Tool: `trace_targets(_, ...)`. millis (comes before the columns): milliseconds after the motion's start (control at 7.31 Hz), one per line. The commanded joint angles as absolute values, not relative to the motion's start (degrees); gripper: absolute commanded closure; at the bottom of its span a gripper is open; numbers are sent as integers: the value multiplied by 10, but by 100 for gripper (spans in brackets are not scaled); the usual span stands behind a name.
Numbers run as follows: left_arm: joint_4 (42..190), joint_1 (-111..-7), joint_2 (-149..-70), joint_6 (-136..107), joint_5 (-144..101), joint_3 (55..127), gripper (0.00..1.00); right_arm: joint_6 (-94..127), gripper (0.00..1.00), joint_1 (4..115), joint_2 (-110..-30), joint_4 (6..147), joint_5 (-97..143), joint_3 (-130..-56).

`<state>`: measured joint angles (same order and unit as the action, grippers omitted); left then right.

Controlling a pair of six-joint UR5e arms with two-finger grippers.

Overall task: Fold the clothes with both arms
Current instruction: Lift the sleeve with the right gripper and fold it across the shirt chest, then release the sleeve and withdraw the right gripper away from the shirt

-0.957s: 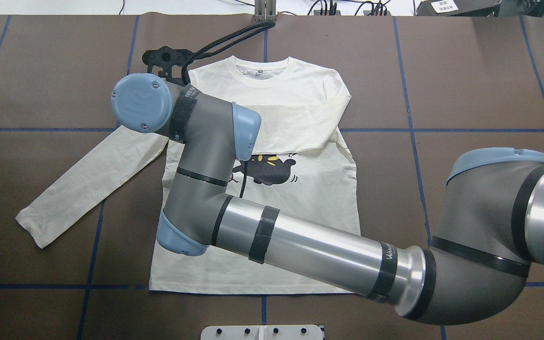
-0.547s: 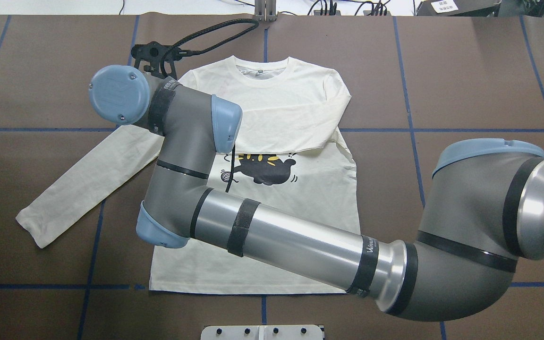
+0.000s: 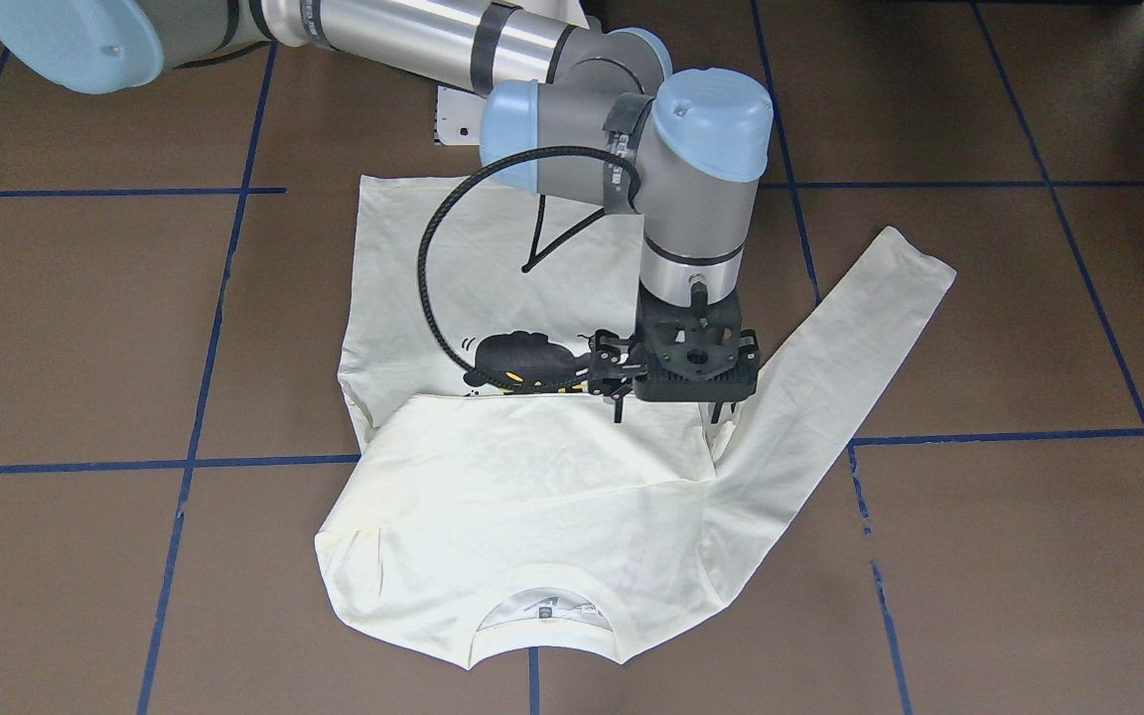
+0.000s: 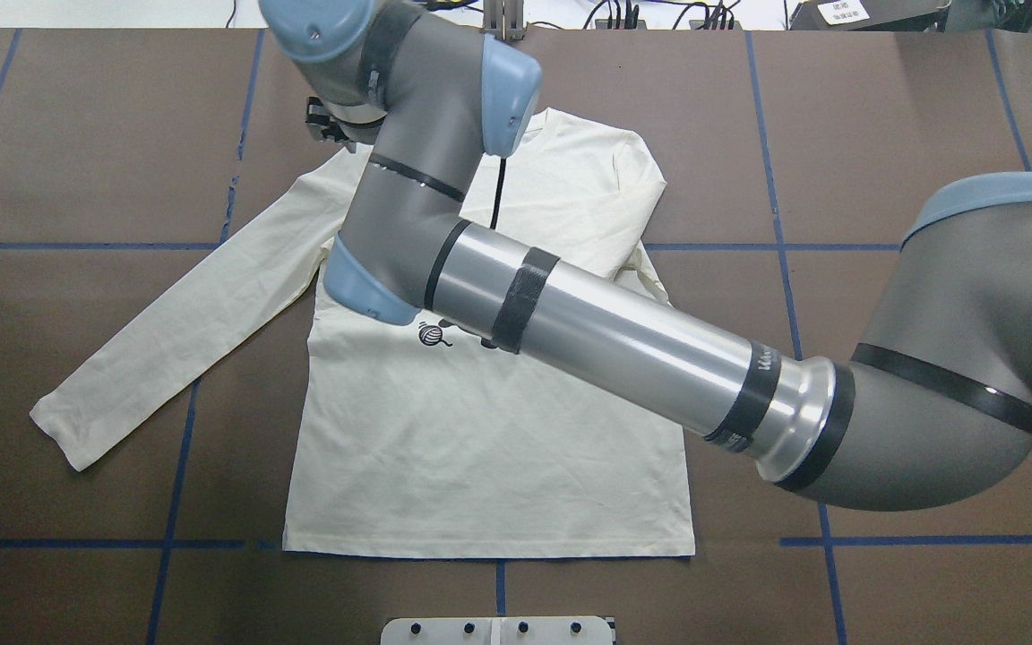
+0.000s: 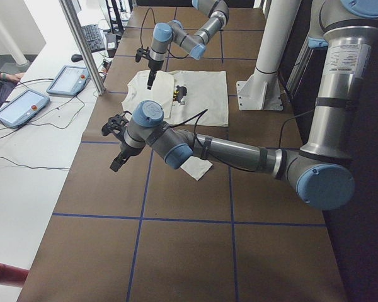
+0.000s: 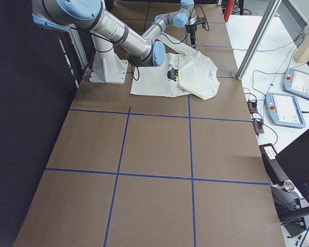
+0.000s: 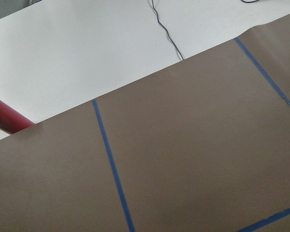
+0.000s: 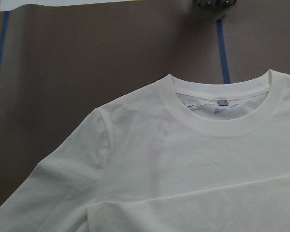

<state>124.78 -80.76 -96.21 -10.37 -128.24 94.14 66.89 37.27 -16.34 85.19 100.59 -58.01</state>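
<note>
Since half a second ago, the right arm (image 4: 588, 340) has swung its wrist away from the robot. It was over the top of the outstretched sleeve and is now over the shirt, where that sleeve joins the body. The shirt lies as it did.

The cream-white T-shirt (image 4: 480, 448) is spread flat at the middle of the brown table (image 4: 883, 134). It is print side up, with the collar (image 8: 222, 128) toward the far edge and the hem toward the robot. The folded sleeve (image 3: 532, 447) is laid across the chest and covers the upper part of the black cat print (image 3: 517, 359), where some yellow shows at the sleeve's edge. A small printed yarn ball (image 4: 431, 335) shows just beside the arm's elbow joint. The outstretched sleeve (image 4: 176, 331) runs diagonally toward the robot's left and the robot's side of the table.

The right gripper (image 3: 699, 392) points straight down over the spot where the outstretched sleeve joins the body. Its jaws stand wide apart, clear of the cloth.

The left arm (image 5: 227, 151) reaches toward the table's left end, its forearm passing beyond the cuff of the outstretched sleeve. The left gripper (image 5: 118, 162) hangs over bare table, well apart from the shirt's body. It is seen only from the side, so the state of its jaws cannot be told.

Blue tape lines (image 4: 785, 246) divide the table into a grid.
</note>
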Motion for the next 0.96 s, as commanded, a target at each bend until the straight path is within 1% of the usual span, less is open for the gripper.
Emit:
trace_targets(0,1265,-739,-956,-183,-1281,955,0,542,0,450,-275,903,1118,-703)
trace_targets(274,1266,-673,-936,-247,-1262,984,0,423,0,515,-445,908,1177,-857)
trace_targets(547,1271,-588,-886,-306,-1183,1040,0,281,0,587,-596,955,1228,-999)
trace_targets(684,1274,-565,-861,-306,-1182,1057,0,224,0,614,-676,968,1234,-1062)
trace_targets(821,1298,-534,-836,-306,-1171,1058,0,172,0,635,-746,962,1254,-1097)
